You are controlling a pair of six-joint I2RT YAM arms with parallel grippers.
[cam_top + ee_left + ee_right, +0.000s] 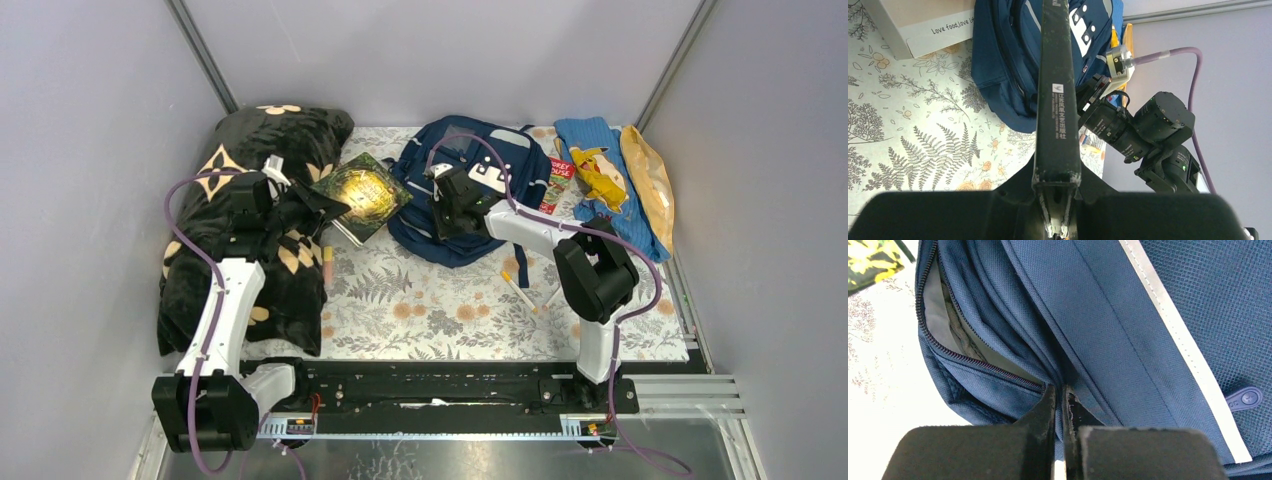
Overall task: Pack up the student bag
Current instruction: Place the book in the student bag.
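Right hand: fingers stand together with only a thin slit between them. Tips rest against the student bag, right at the end of an unzipped opening; grey lining shows inside. Cannot tell whether any cloth is caught between them.

Student bag: lies at the far middle of the counter, white-patched front up, between a green book and a light-blue cloth.

Left hand: clamped on the book's edge. The spine faces the wrist camera and the book points toward the bag, near the black blanket.

White box: on the counter just beside the bag.
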